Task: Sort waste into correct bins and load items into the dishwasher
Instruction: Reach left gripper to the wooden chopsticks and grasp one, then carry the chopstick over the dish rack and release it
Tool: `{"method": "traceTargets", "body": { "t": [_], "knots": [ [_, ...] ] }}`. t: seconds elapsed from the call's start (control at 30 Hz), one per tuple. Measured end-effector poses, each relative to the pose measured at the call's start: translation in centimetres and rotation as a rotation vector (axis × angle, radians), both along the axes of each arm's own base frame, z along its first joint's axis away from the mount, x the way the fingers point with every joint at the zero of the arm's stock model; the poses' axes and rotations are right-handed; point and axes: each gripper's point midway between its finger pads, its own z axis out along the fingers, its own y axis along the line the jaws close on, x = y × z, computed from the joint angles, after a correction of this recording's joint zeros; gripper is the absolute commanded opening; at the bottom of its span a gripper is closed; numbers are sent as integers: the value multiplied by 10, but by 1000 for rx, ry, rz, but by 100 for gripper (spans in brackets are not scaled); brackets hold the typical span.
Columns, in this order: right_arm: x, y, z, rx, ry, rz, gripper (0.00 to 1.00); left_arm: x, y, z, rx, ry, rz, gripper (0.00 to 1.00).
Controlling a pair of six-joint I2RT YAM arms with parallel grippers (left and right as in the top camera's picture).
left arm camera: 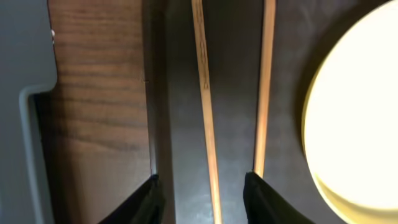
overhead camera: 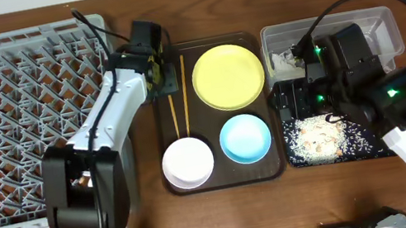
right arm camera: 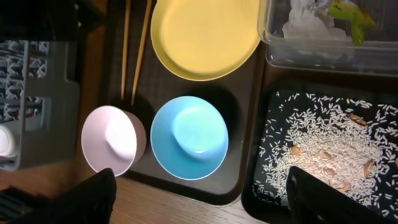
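Observation:
Two wooden chopsticks (overhead camera: 173,111) lie side by side on the brown serving tray (overhead camera: 223,179), left of the yellow plate (overhead camera: 228,77). My left gripper (left arm camera: 202,186) is low over them. Its fingers (left arm camera: 146,202) stand apart, with one chopstick (left arm camera: 205,112) between them untouched. The other chopstick (left arm camera: 264,93) runs under the right finger. A light blue bowl (right arm camera: 189,137) and a white-pinkish bowl (right arm camera: 114,140) sit at the tray's near end. My right gripper (right arm camera: 205,205) hangs wide open and holds nothing, near the tray's right edge. The grey dishwasher rack (overhead camera: 20,121) fills the left.
At the back right, the clear tub (right arm camera: 329,56) holds crumpled white tissue (right arm camera: 305,25) and a green wrapper (right arm camera: 348,12). In front of the tub, the black tray (right arm camera: 273,186) is strewn with rice-like crumbs (right arm camera: 329,143). Bare wooden table (overhead camera: 230,218) runs along the front.

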Motion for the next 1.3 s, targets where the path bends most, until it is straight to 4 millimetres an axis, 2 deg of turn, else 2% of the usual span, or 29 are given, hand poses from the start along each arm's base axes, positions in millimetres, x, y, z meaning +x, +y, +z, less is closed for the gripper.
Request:
{"method": "traceTargets", "body": {
  "t": [0.2, 0.37, 0.43, 0.5, 0.67, 0.8, 0.87, 0.93, 1.17, 1.23, 1.3],
  "knots": [
    [0, 0, 0, 0, 0, 0, 91, 1, -3, -35, 6, 58, -5, 38],
    [0, 0, 0, 0, -1, 0, 94, -3, -9, -60, -5, 109, -18, 29],
    [0, 0, 0, 0, -1, 1, 94, -4, -10, -63, -6, 116, -17, 20],
    [0, 0, 0, 0, -1, 1, 95, -4, -11, -64, -11, 116, -20, 6],
    [0, 0, 0, 0, -1, 1, 96, -6, -11, -64, -10, 128, -24, 6],
    [0, 0, 0, 0, -1, 1, 96, -25, -3, -59, 9, 198, -20, 6],
    [0, 0, 0, 0, -2, 1, 97, -34, 2, -49, 14, 220, -20, 6],
    [0, 0, 0, 0, 0, 1, 97, -37, 11, -22, 13, 193, -22, 6],
    [0, 0, 0, 0, -1, 1, 98, -34, 59, 114, 89, -130, -2, 6],
    [0, 0, 0, 0, -1, 1, 99, -35, 75, 140, 132, -202, 14, 6],
    [0, 0, 0, 0, -1, 1, 99, -35, 88, 149, 165, -225, 25, 6]
  ]
}}
